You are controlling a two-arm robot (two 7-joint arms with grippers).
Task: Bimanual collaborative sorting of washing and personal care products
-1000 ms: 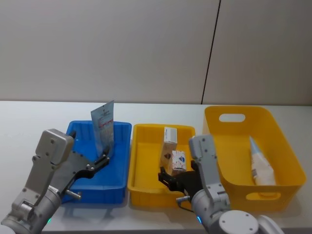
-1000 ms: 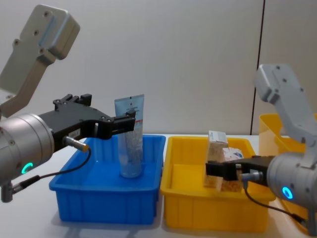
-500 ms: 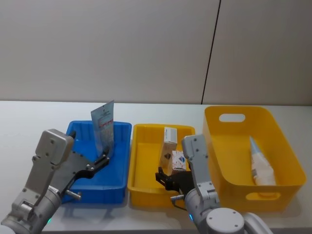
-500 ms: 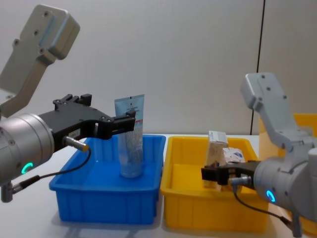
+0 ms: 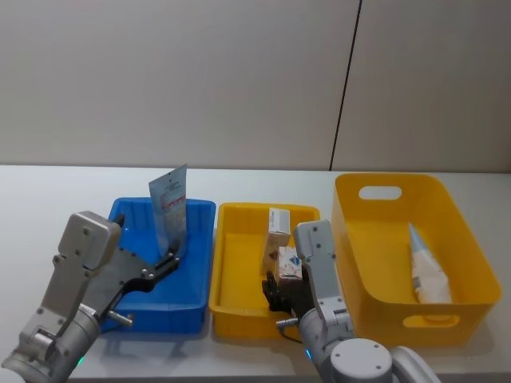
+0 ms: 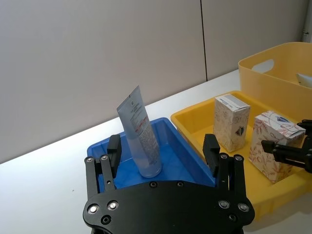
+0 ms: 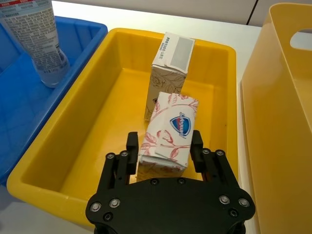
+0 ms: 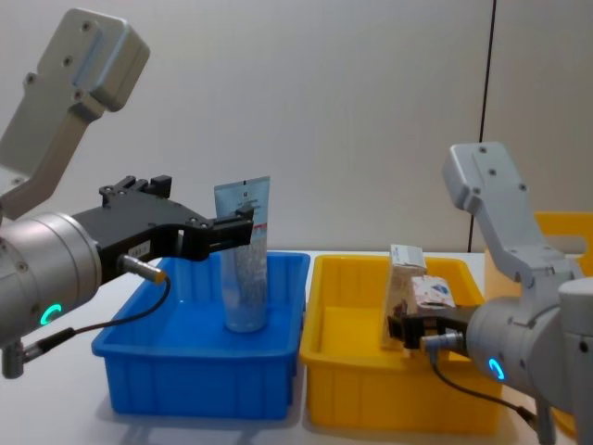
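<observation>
Right gripper [image 7: 163,146] open astride the shield-logo box [image 7: 170,129], ready to pinch.
I close squarely before lifting, clear of the taller box [image 7: 168,73] just behind; left gripper [image 6: 163,151] open near the upright tube [image 6: 141,134].

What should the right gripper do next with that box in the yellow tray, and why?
Probably close the right gripper on the near box. Its open fingers already sit either side of the box's near end in the yellow tray, with the taller box standing clear behind it, so a firm grasp looks possible before lifting.
</observation>
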